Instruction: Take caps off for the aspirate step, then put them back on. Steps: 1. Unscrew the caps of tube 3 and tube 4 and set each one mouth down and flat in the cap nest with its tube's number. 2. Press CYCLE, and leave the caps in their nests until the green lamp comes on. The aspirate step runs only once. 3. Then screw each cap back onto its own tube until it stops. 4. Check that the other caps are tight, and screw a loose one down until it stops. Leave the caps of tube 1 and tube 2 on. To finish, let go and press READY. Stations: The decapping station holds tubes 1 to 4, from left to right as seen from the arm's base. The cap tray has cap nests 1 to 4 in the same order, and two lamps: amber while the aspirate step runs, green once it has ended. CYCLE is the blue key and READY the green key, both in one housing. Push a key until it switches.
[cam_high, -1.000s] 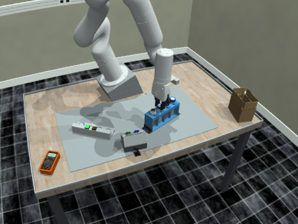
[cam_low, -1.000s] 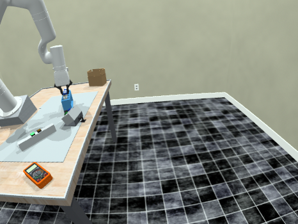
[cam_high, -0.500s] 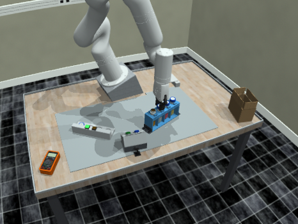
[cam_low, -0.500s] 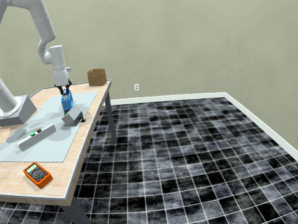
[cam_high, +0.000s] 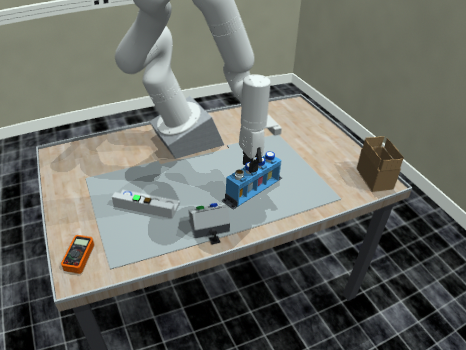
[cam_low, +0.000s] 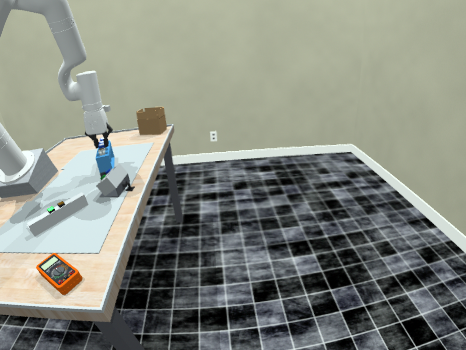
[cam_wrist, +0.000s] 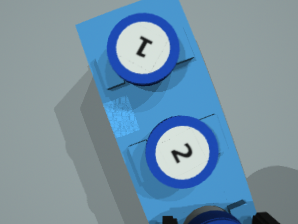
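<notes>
The blue decapping station (cam_high: 233, 194) (cam_low: 104, 163) (cam_wrist: 197, 95) holds the tubes. My gripper (cam_high: 250, 166) (cam_low: 102, 144) is over it, fingers closed on both sides of the blue cap of tube 3 (cam_wrist: 214, 218). The cap of tube 1 (cam_high: 270, 155) (cam_wrist: 143, 48) and the cap of tube 2 (cam_wrist: 182, 152) sit on their tubes. Tube 4 (cam_high: 239, 174) has no cap. One cap (cam_high: 127, 193) lies in the end nest of the white cap tray (cam_high: 161, 209) (cam_low: 60, 220). The green lamp (cam_high: 136, 198) (cam_low: 51, 209) is bright; the amber lamp (cam_high: 147, 200) (cam_low: 61, 204) is dark.
The grey key housing (cam_high: 210, 218) (cam_low: 116, 183), with green READY key (cam_high: 200, 207) and blue CYCLE key (cam_high: 214, 205), stands between tray and station. An orange multimeter (cam_high: 78, 253) (cam_low: 59, 272) lies near the table edge. A cardboard box (cam_high: 378, 170) (cam_low: 151, 122) stands at the far corner.
</notes>
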